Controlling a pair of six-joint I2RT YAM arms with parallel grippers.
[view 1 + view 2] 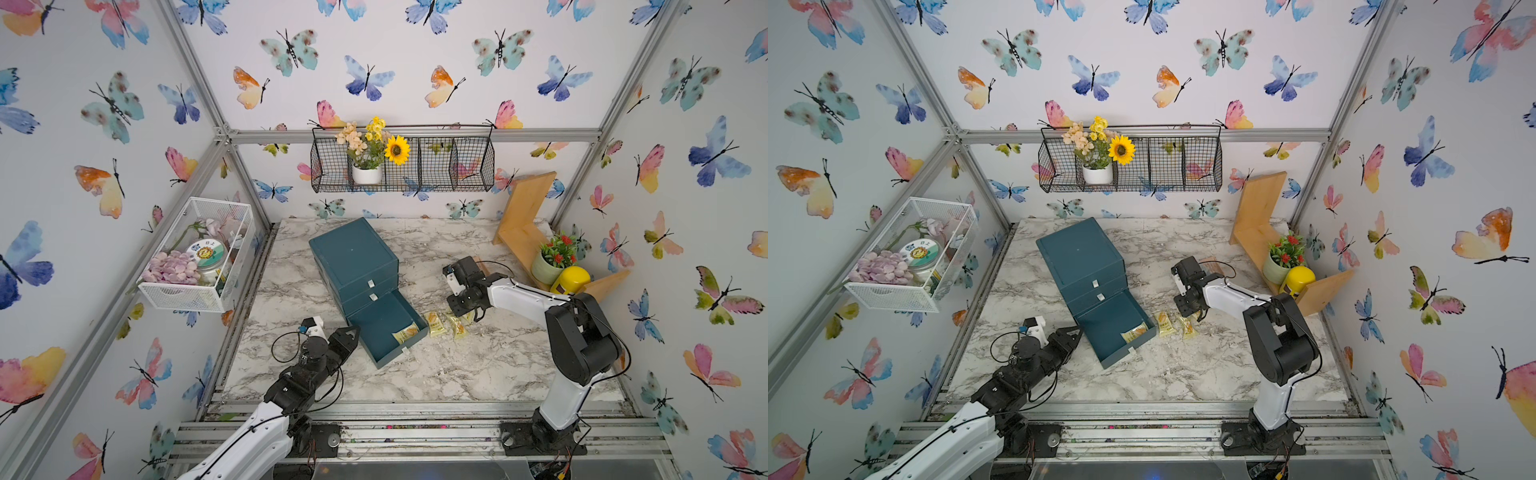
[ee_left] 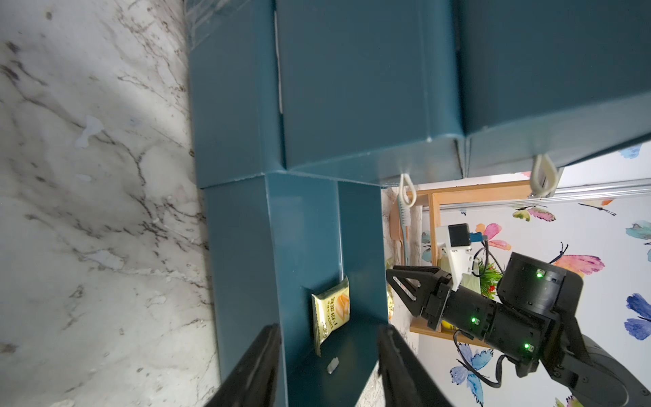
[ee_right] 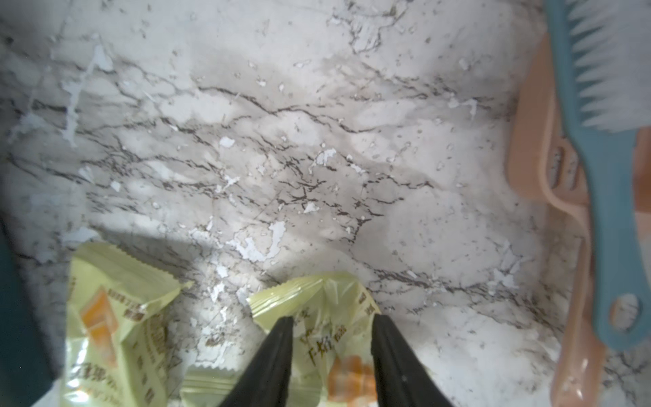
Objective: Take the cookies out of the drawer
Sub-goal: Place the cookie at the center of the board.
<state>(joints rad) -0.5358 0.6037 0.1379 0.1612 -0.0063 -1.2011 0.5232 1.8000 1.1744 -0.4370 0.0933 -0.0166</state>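
1. Butterfly-papered walls close in a marble-look worktop (image 1: 457,374). On it stands a teal cabinet (image 1: 353,253) with its bottom drawer (image 1: 370,332) pulled out.
2. One pale yellow cookie packet (image 1: 405,333) lies inside the drawer, in the corner where the front wall meets the side wall nearer the right arm. Its long axis runs roughly along the front wall. The left wrist view shows it tipped up against a wall, not flat.
3. A second, a third and a fourth packet (image 1: 456,326) lie out on the worktop, just beside that side of the drawer.
4. The right end effector (image 3: 331,320) points down over the third packet, jaws partway apart astride the wrapper. Whether they touch it cannot be told.
5. The left end effector (image 1: 352,331) hovers just beside the drawer's opposite side wall. It aims across the drawer, jaws a modest gap apart and empty.
6. The cookie packet sits one wall away from the right end effector but a full drawer-width from the left. The right arm therefore looks better placed, provided it clears the wall and closes across the packet's short side.
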